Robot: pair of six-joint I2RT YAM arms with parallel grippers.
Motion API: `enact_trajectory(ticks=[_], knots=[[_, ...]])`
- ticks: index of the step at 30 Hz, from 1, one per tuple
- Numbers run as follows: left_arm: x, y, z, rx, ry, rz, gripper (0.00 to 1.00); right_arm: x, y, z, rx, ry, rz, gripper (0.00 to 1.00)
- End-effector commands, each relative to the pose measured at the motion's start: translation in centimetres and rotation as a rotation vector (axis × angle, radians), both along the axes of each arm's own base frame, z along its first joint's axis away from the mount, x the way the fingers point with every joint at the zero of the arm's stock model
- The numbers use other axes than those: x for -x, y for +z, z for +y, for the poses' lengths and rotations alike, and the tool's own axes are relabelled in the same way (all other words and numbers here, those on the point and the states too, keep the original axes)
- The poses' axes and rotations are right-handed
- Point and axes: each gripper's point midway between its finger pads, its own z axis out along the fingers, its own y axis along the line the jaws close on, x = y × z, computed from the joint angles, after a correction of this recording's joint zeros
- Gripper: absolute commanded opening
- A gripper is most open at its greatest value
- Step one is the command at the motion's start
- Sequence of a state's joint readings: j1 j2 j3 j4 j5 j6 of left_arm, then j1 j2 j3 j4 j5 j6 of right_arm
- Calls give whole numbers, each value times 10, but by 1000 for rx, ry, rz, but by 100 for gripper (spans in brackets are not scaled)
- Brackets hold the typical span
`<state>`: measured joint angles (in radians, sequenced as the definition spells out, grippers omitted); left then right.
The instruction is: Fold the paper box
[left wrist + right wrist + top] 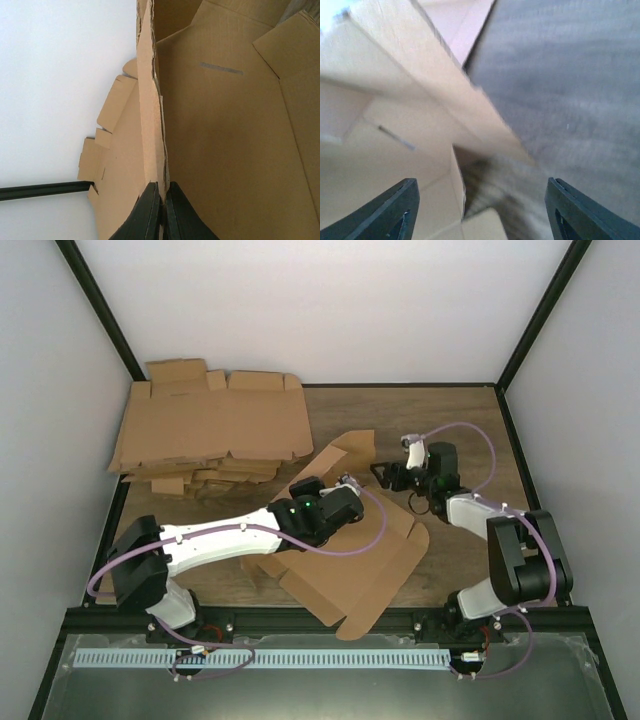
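Note:
The paper box (375, 555) is one brown die-cut cardboard piece lying mid-table, with one wall folded up and flaps spread flat. My left gripper (345, 498) reaches over it and is shut on the raised wall's edge (152, 125); the black fingers (150, 210) pinch the cardboard between them. My right gripper (385, 476) is open and empty, just right of the raised flap (345, 450). In the right wrist view the box (410, 125) lies ahead and left of the wide-apart fingers (395, 210), blurred.
A pile of identical flat cardboard blanks (210, 430) lies at the back left, also seen past the held wall (115, 150). Bare wooden table (450, 430) shows at the back right. White walls with black frame posts (540, 320) enclose the table.

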<state>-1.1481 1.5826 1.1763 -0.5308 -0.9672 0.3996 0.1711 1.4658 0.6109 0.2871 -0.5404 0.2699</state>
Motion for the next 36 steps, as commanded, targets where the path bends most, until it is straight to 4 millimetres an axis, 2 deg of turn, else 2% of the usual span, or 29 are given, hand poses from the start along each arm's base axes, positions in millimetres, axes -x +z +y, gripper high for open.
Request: enact_trajectory(ticks=[1, 5, 8, 10, 16, 20, 25, 27, 36], knots=[[3, -2, -3, -27, -17, 16, 4, -42, 44, -2, 66, -3, -250, 74], [3, -3, -2, -32, -16, 18, 4, -69, 57, 1, 122, 18, -315, 80], [2, -3, -2, -34, -14, 12, 4, -84, 61, 7, 154, 61, -337, 80], [3, -3, -2, -27, -18, 14, 4, -90, 61, 13, 157, 98, -337, 77], [4, 0, -3, 7, -33, 12, 4, -83, 60, 31, 168, 177, -346, 53], [4, 2, -1, 10, -32, 11, 4, -71, 59, 39, 152, 217, -354, 54], [5, -1, 1, 6, -34, 14, 4, -58, 54, 42, 145, 262, -367, 60], [6, -2, 2, 4, -33, 14, 4, -56, 53, 44, 144, 283, -360, 55], [6, -4, 5, 13, -20, 15, 4, -35, 68, 49, 151, 264, -352, 15]])
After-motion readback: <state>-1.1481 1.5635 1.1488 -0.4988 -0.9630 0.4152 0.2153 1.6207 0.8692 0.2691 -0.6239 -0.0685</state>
